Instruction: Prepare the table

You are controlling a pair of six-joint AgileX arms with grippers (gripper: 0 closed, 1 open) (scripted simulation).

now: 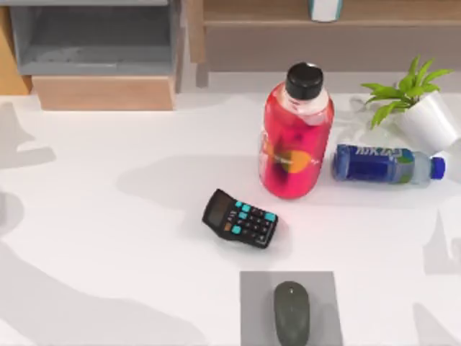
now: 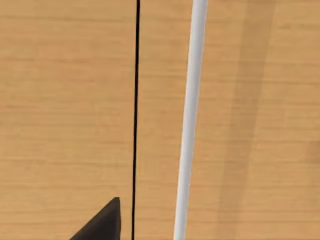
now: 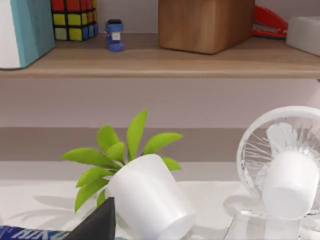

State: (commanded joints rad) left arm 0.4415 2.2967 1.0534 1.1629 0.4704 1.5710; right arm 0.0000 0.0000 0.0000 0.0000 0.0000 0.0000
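Note:
The white table [image 1: 108,216] carries a tall red bottle [image 1: 296,137] with a black cap, standing upright right of centre. A blue bottle [image 1: 385,164] lies on its side to the red bottle's right. A black calculator [image 1: 240,218] with teal keys lies in the middle. Near the front edge a dark mouse [image 1: 292,313] rests on a grey mat [image 1: 256,306]. A dark part of my left gripper [image 2: 102,225] hangs before a light-wood panel [image 2: 65,100]. A dark part of my right gripper [image 3: 97,222] sits close to the tilted white plant pot [image 3: 150,197].
The potted plant [image 1: 421,108] leans at the back right beside a white fan [image 3: 285,165]. A wooden shelf unit [image 1: 101,50] runs along the back, holding a colour cube [image 3: 74,19], a wooden block [image 3: 205,22] and a red stapler [image 3: 270,20]. The table's left half is bare.

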